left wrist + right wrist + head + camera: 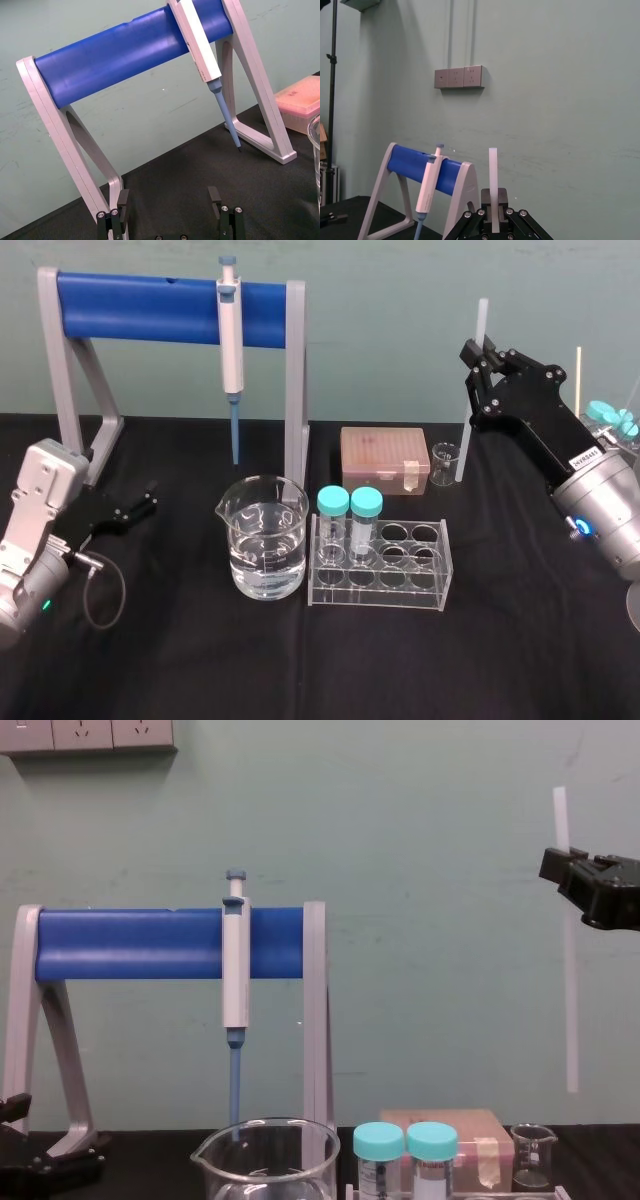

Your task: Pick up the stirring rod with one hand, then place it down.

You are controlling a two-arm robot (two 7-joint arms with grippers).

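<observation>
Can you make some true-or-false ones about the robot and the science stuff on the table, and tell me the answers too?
1. The right pincer holds the stirring rod upright, lifted off the table. True.
2. The pipette lies flat on the table. False: it hangs from the blue crossbar of the stand.
3. The left pincer is open and holds nothing. True.
4. The rack holds four capped tubes. False: it holds two tubes, both with teal caps.
5. The big beaker is empty. False: it has clear liquid in it.
</observation>
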